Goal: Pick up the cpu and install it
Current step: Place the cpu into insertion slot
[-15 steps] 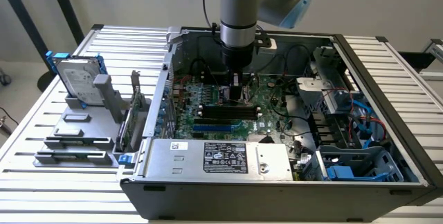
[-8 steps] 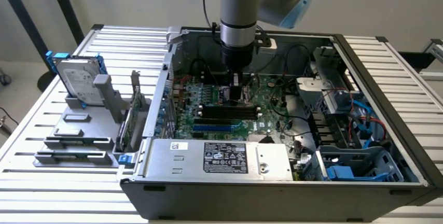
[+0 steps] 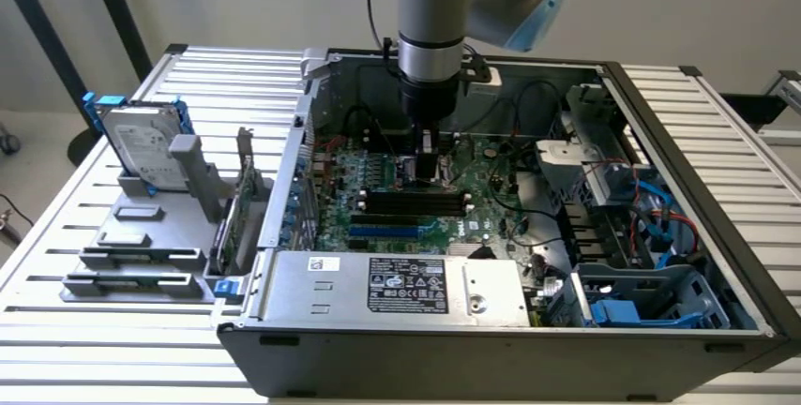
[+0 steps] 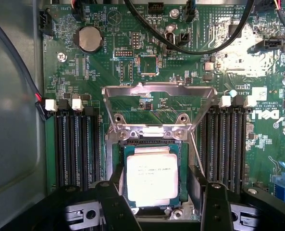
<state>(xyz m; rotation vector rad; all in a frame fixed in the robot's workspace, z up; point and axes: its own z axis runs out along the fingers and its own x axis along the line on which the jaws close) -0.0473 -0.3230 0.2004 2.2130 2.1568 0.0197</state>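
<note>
The cpu, a small square chip with a silver-grey metal top and fine print, lies flat in the socket on the green motherboard. The socket's metal load plate stands swung up beyond it. My gripper hovers straight over the socket and is open. One black finger is near one edge of the chip. The other finger stands well clear of the opposite edge. In the exterior view the gripper reaches down into the open computer case, over the middle of the board.
Black memory slots and more memory slots flank the socket closely. Black cables loop over the board. A silver hard drive with blue rails stands in a grey holder at the exterior view's left. The power supply fills the case's near side.
</note>
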